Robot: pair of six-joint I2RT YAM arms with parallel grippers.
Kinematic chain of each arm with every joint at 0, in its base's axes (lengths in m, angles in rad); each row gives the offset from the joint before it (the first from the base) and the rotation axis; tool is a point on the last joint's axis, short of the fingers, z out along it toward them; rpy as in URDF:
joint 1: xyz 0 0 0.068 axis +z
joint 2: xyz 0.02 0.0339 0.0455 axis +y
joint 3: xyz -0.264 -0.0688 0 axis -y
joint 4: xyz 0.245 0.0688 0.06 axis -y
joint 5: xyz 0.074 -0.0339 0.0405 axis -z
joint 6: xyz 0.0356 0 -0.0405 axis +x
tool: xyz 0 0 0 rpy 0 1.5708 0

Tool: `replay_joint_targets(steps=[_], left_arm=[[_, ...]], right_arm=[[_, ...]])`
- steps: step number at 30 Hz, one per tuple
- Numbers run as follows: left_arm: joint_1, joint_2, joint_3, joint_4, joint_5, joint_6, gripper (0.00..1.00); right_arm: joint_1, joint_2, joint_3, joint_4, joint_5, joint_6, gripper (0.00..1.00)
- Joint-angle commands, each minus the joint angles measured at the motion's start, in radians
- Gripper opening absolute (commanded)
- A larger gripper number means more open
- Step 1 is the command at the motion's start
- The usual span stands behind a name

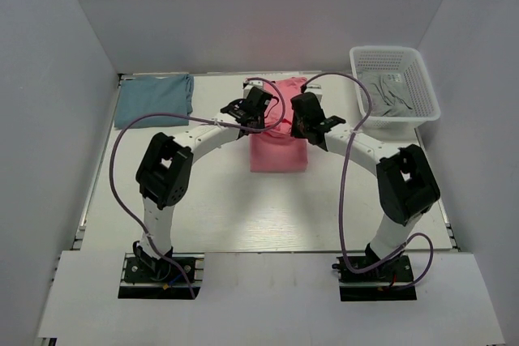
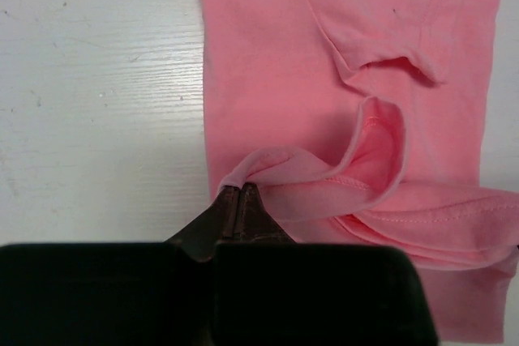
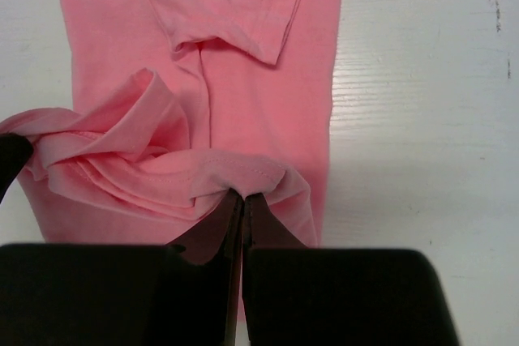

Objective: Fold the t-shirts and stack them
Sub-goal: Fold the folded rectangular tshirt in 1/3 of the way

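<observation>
**Left hand point(image 2: 241, 192) and right hand point(image 3: 243, 198) both pinching the pink t-shirt point(image 1: 278, 155) at mid-counter point(image 1: 243, 216)**

Across the whole top view: a white counter, walled by pale panels; bolted at its near edge, two arms point(image 1: 166, 169) bowed inward toward the middle.

Lying at the middle back of that counter, between the arms: the pink t-shirt, folded into a long narrow strip; flat against the surface except where gripped.

Resting at the back left corner, well apart from the pink one: the teal-blue t-shirt point(image 1: 154, 100), folded flat; touched by neither arm.

Standing at the back right corner: a white mesh basket point(image 1: 395, 56), with grey cloth point(image 1: 389, 96) bunched inside.

Poised above the pink strip, side by side and near each other: the two hands.

From the left wrist: left hand pressed together on one corner of the hem point(image 2: 405, 215); cloth pulled to a small peak at the fingertips, then curling up in a loose loop beside them.

From the right wrist: right hand likewise pressed together on the opposite corner; hem raised off the strip and gathered in soft folds between the two grips.

Beyond the lifted hem, in both wrist views: a sleeve point(image 2: 365, 14) turned in over the body of the shirt, lying flat; on it, a tiny dark speck, too small to identify.
</observation>
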Motion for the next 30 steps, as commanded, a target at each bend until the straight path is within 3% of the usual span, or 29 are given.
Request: replay_joint_targets(steps=[1, 13, 14, 15, 16, 17, 18, 19, 21, 25, 30], left_arm=[[0.015, 0.001, 0.044, 0.047, 0.044, 0.021, 0.00], [0.070, 0.149, 0.154, 0.072, 0.105, 0.064, 0.00], [0.083, 0.158, 0.169, 0.062, 0.105, 0.064, 0.07], [0.083, 0.167, 0.186, 0.053, 0.105, 0.064, 0.21], [0.092, 0.176, 0.221, 0.030, 0.092, 0.064, 0.42], [0.102, 0.190, 0.237, 0.030, 0.073, 0.064, 0.70], [0.103, 0.190, 0.254, 0.015, 0.058, 0.064, 0.86], [0.116, 0.202, 0.296, 0.003, 0.044, 0.064, 1.00], [0.132, 0.218, 0.381, -0.030, -0.004, 0.051, 1.00], [0.158, 0.210, 0.458, -0.087, 0.021, 0.068, 1.00], [0.158, 0.045, 0.152, 0.001, 0.166, 0.080, 1.00]], right_arm=[[-0.029, 0.031, 0.067, 0.025, -0.063, -0.026, 0.00], [-0.081, 0.197, 0.190, 0.027, -0.094, -0.058, 0.00], [-0.089, 0.203, 0.195, 0.025, -0.112, -0.061, 0.05], [-0.089, 0.217, 0.203, 0.024, -0.118, -0.066, 0.10], [-0.096, 0.227, 0.233, 0.015, -0.121, -0.063, 0.21], [-0.099, 0.237, 0.245, 0.013, -0.124, -0.073, 0.31], [-0.107, 0.252, 0.261, 0.007, -0.124, -0.079, 0.52], [-0.110, 0.267, 0.319, -0.010, -0.120, -0.087, 0.63], [-0.121, 0.290, 0.386, -0.062, -0.063, -0.095, 0.78], [-0.135, 0.259, 0.430, -0.085, -0.057, -0.101, 0.88], [-0.133, 0.101, 0.186, -0.062, -0.190, -0.092, 0.90]])
